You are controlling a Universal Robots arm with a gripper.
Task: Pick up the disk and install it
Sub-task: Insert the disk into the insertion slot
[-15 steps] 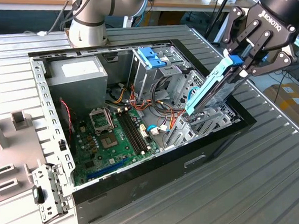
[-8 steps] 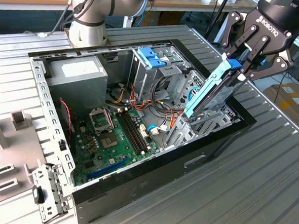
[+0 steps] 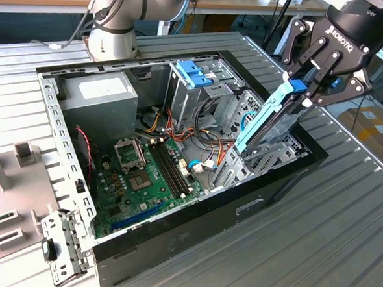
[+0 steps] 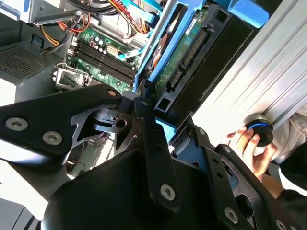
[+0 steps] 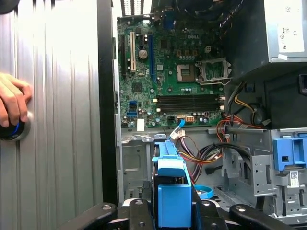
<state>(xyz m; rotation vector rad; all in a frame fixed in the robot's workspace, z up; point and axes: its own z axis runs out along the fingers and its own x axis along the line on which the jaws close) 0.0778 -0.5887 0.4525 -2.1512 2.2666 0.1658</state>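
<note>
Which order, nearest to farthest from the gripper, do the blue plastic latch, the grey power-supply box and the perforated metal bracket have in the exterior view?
From the gripper:
1. Blue plastic latch, atop the drive cage.
2. Grey power-supply box, toward the exterior view's left.
3. Perforated metal bracket, outside the case.

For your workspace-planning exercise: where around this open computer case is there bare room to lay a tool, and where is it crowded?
Bare: the table along the case's black side wall, and the far strip beside the arm base. Crowded: the cables between motherboard and drive cage, and where the gripper holds the disk.
</note>
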